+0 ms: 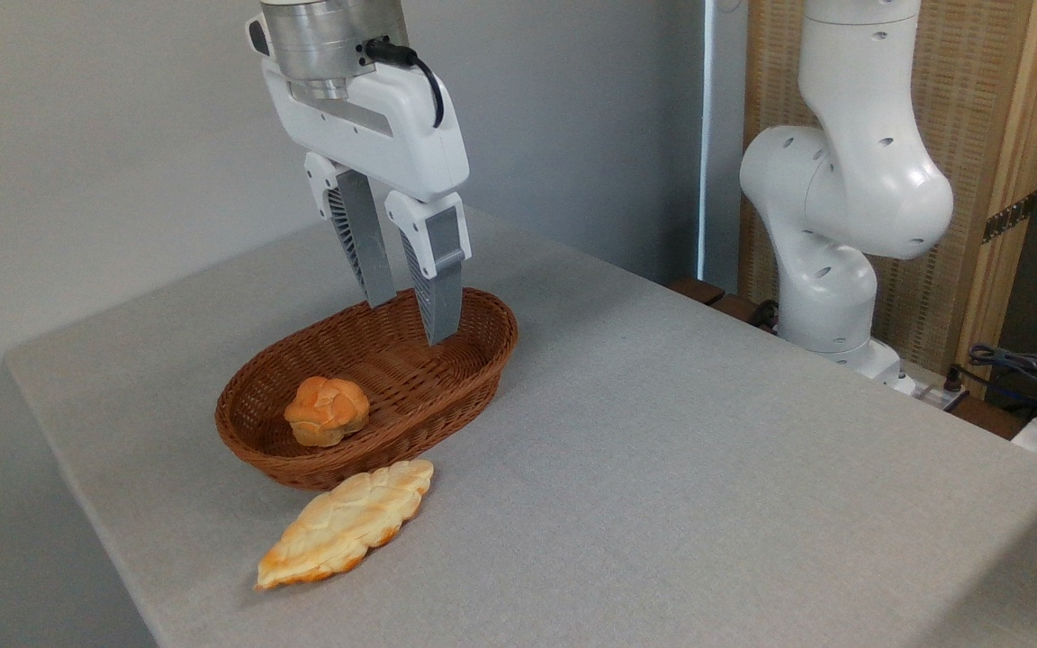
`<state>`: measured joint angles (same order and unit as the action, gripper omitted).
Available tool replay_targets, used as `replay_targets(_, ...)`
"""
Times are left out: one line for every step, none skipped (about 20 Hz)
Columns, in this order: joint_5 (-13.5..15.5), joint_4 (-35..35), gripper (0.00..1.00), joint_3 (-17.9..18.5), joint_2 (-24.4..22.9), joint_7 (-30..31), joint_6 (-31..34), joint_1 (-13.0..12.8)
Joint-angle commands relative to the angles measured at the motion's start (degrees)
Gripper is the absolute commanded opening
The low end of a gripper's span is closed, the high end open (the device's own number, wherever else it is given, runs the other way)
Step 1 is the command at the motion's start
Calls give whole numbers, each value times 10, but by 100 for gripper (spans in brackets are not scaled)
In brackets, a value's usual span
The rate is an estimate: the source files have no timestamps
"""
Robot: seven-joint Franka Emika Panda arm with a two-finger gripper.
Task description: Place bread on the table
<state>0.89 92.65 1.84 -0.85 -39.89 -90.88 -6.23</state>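
The bread [326,410], a small round orange-brown bun with a knotted top, lies inside the brown wicker basket [473,364], toward its near left end. My gripper [410,322] hangs above the basket's far right part, up and to the right of the bun and apart from it. Its two grey fingers [440,288] point down with a gap between them, open and holding nothing. The light-grey table [662,468] carries the basket.
A long flat pale-golden leaf-shaped bread [346,523] lies on the table just in front of the basket. The arm's white base [834,225] stands beyond the table's far right edge, with cables [1023,369] further right. A grey wall runs behind.
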Motion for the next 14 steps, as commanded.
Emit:
replay_targets(26,-5,100,-8,8,-3,-11,-18)
replay_targets(32,-3,100,-9,9,0,-25,-25)
replay_targets(35,0,100,-10,14,6,-35,-36)
replay_targets(35,0,100,-12,21,16,-48,-47)
replay_targets(35,2,100,-17,25,27,-61,-54)
replay_targets(36,10,100,-19,32,38,-75,-63)
replay_targets(35,23,100,-24,35,51,-93,-77)
replay_targets(35,38,100,-29,37,59,-120,-84)
replay_targets(35,56,100,-32,40,59,-149,-93)
replay_targets(35,69,100,-37,44,61,-175,-105)
replay_targets(35,79,100,-40,51,63,-194,-106)
replay_targets(36,84,100,-45,58,67,-209,-112)
replay_targets(35,89,100,-48,65,68,-223,-118)
replay_targets(34,92,100,-49,68,68,-233,-119)
